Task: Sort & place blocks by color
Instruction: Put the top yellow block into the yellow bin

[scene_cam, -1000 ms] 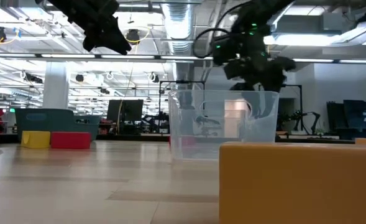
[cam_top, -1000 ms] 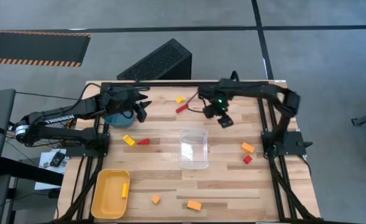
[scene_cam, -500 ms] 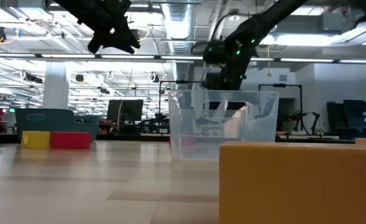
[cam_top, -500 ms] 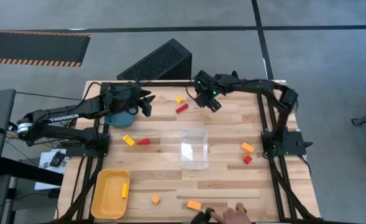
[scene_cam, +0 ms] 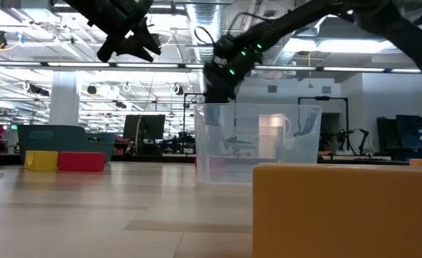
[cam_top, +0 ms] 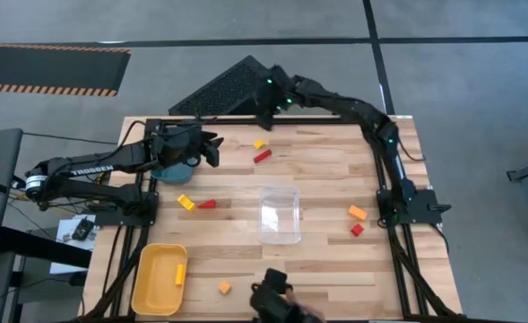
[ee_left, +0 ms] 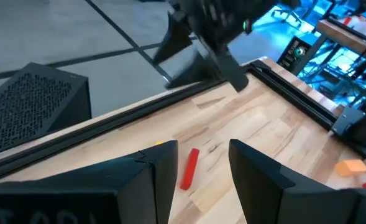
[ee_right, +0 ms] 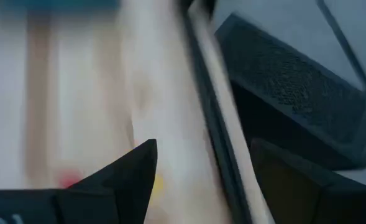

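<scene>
My left gripper (cam_top: 212,149) (ee_left: 201,149) hovers open above the table's far left part. Beyond its fingers lie a red bar (ee_left: 189,168) (cam_top: 262,156) and a yellow block (cam_top: 258,143). My right gripper (cam_top: 265,99) (ee_right: 204,148) is open and empty, stretched over the table's far edge. Other blocks lie flat on the table: yellow (cam_top: 186,202) and red (cam_top: 207,205) on the left, orange (cam_top: 358,212) and red (cam_top: 357,230) on the right, and orange (cam_top: 224,287) near the front edge. A yellow bar (cam_top: 180,274) lies in the yellow tray (cam_top: 156,285).
A clear plastic box (cam_top: 280,213) stands mid-table. A black perforated box (cam_top: 228,88) sits behind the far edge, under the right arm. A blue object (cam_top: 169,170) lies beneath the left arm. A person's dark hand (cam_top: 277,301) reaches over the near edge.
My right gripper has swung from above the far middle of the table toward the far edge and leftward, rising, until it is over the far rail. A person's hand has come in at the near edge and moved left, covering the spot where an orange block lay.
</scene>
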Motion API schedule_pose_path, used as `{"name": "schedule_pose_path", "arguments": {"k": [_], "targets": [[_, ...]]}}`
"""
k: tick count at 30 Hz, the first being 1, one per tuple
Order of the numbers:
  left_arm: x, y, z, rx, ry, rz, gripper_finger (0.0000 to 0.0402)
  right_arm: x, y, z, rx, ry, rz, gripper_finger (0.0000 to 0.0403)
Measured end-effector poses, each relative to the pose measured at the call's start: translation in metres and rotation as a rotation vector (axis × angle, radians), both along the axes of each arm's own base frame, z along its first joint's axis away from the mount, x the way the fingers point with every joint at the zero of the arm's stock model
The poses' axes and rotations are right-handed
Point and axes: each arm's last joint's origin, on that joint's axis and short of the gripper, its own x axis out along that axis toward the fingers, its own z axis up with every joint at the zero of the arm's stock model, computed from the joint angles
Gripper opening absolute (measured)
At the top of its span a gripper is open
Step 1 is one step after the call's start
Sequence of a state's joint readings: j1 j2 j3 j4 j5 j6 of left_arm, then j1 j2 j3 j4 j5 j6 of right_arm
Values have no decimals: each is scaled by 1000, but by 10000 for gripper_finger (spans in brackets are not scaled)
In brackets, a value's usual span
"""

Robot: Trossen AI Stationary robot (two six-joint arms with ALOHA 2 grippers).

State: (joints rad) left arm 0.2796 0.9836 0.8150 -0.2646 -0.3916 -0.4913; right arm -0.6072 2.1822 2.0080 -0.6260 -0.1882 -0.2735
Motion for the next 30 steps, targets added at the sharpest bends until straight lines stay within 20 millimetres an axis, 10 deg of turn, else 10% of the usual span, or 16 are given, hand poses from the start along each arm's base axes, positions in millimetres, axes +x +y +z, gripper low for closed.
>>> {"name": "schedule_pose_path", "arguments": {"k": [8,17,25,30], "targets": [[0,0,-1,-2,4,14,133,55,37,-20,66,170,-357,281],[-1,-2,-3,-10,45,-48,133,58,65,-80,332,367,-594,281],[-1,-3,-4,33,96,-112,133,61,68,-77,356,350,-565,281],[0,-3,-4,38,101,-126,133,59,70,-78,147,498,-192,266]]}}
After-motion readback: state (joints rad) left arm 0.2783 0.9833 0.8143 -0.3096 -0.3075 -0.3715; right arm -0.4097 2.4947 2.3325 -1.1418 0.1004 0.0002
